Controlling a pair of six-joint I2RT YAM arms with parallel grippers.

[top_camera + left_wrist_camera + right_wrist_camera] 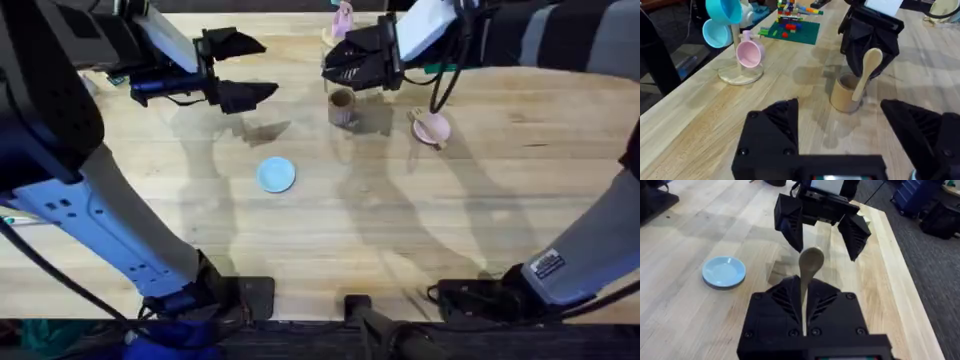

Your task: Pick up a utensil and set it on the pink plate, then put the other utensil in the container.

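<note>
Right now the right gripper (345, 66) is clamped on the wooden spoon (866, 70), handle pinched between its black fingers, bowl end up in the right wrist view. From the left wrist cam the spoon stands tilted, lower end of the handle in front of the brown wooden cup (845, 94), w/ the gripper just above the cup's rim. Overhead, the cup (342, 107) sits upright on the tabletop (400, 220), directly under the right gripper.

Pink plate (432, 128) lies just right of the cup, near but apart. Wooden fork (423, 125) rests across it; can't make out the tines.

Left gripper (245, 70) hovers over the tabletop left of the cup, jaws spread wide, nothing between them. Same gripper shows in the right wrist view (822, 230), fingers apart, facing the spoon bowl (811, 260).

Light-blue plate (277, 174) sits alone toward the middle of the tabletop, well apart from cup and pink plate; also seen in the right wrist view (723, 272).

Far side: a wooden mug stand (740, 75) w/ a pink mug (750, 53) and blue mugs (720, 20) hung on it, and a green mat w/ coloured bricks (790, 27) behind that.
</note>
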